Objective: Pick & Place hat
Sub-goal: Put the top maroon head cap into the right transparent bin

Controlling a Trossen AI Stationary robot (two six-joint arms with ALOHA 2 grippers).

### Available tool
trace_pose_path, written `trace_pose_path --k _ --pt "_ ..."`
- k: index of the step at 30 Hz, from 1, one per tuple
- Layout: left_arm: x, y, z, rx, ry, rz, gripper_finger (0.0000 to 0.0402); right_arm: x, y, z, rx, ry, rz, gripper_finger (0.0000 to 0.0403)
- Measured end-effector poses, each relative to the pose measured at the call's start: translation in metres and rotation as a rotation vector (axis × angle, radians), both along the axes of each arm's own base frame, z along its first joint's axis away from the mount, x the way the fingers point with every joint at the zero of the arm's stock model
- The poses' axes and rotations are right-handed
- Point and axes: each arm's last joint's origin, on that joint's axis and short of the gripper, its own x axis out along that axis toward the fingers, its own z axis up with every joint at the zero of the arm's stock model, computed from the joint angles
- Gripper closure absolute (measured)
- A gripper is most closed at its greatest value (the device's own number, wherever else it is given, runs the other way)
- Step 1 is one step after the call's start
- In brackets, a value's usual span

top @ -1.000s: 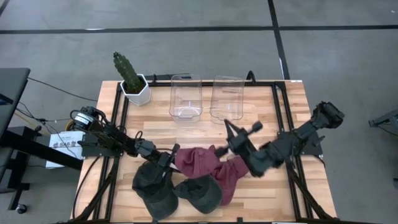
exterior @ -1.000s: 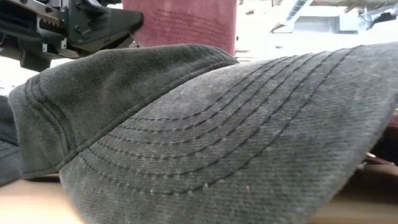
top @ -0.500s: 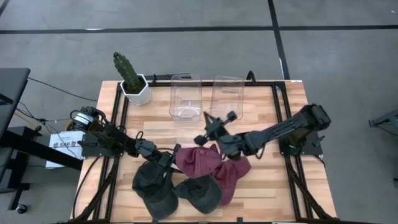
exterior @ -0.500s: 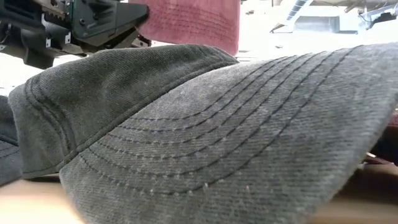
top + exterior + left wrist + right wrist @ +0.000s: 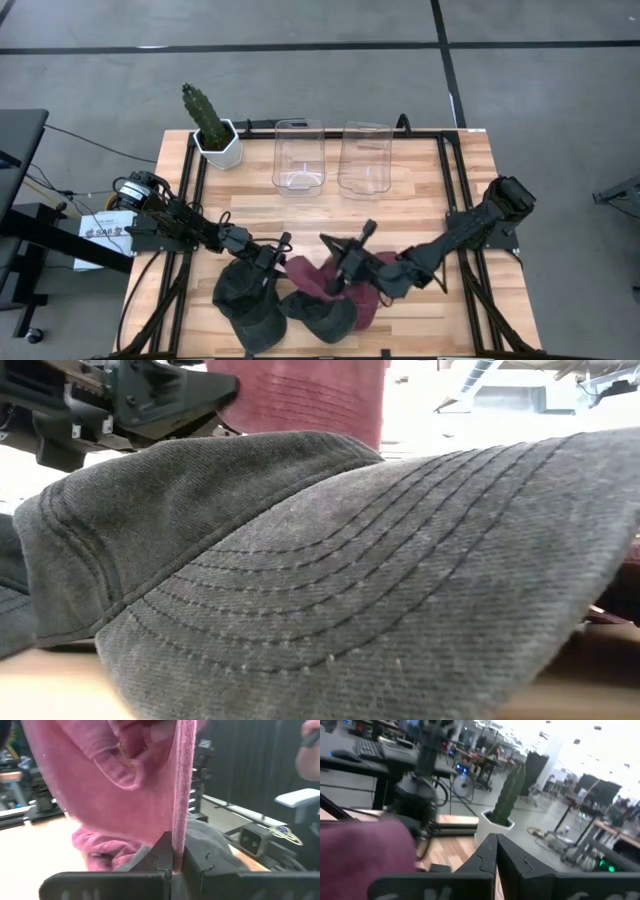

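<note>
A maroon hat [image 5: 345, 290] lies at the table's near middle, behind and to the right of two dark grey hats [image 5: 245, 300] [image 5: 322, 312]. My left gripper [image 5: 278, 250] reaches in level from the left and is shut on the maroon hat's left edge. My right gripper [image 5: 335, 262] comes from the right, shut, above the maroon hat [image 5: 365, 850], with nothing between its fingers [image 5: 496, 840]. In the low view a grey hat [image 5: 350, 580] fills the front; the maroon hat [image 5: 300, 400] and my left gripper [image 5: 140, 400] show behind it. My left gripper pinches a thin stiff edge of the maroon hat [image 5: 179, 827] between its two fingers, coming level from the table's left. The edge stands upright in the gap, and the hat's soft crown [image 5: 105, 795] bulges beyond it. My right gripper is high over the table, above the maroon hat; I cannot tell whether it touches it.
Two clear containers [image 5: 298, 155] [image 5: 365, 155] stand at the table's far middle. A cactus in a white pot [image 5: 212, 130] is at the far left corner. A black frame [image 5: 455, 200] runs round the tabletop. Bare wood lies between the containers and the hats.
My right gripper, shut throughout, has swung from the middle of the table toward the left, then come down and toward the near edge over the maroon hat, turning as it went. My left gripper has kept its hold.
</note>
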Motion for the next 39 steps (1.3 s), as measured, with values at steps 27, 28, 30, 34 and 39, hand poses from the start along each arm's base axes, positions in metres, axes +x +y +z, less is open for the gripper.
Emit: trace_pose_path --k 27,28,30,34,39 --pt "-0.001 -0.002 -0.001 -0.004 0.018 -0.053 0.0387 -0.004 -0.051 0.056 -0.018 -0.173 -0.241 0.0402" --pt "-0.001 -0.002 -0.001 -0.007 0.020 -0.054 0.0387 -0.008 -0.050 0.061 -0.007 -0.190 -0.233 0.0402" --pt "-0.001 -0.003 -0.002 -0.011 0.031 -0.076 0.0387 -0.018 -0.045 0.070 0.001 -0.198 -0.208 0.0402" --pt "-0.002 -0.004 -0.002 -0.022 0.039 -0.119 0.0387 -0.036 -0.028 0.077 -0.009 -0.174 -0.137 0.0402" --pt "-0.003 -0.005 -0.003 -0.028 0.050 -0.164 0.0387 -0.059 0.000 0.081 -0.017 -0.154 -0.027 0.0395"
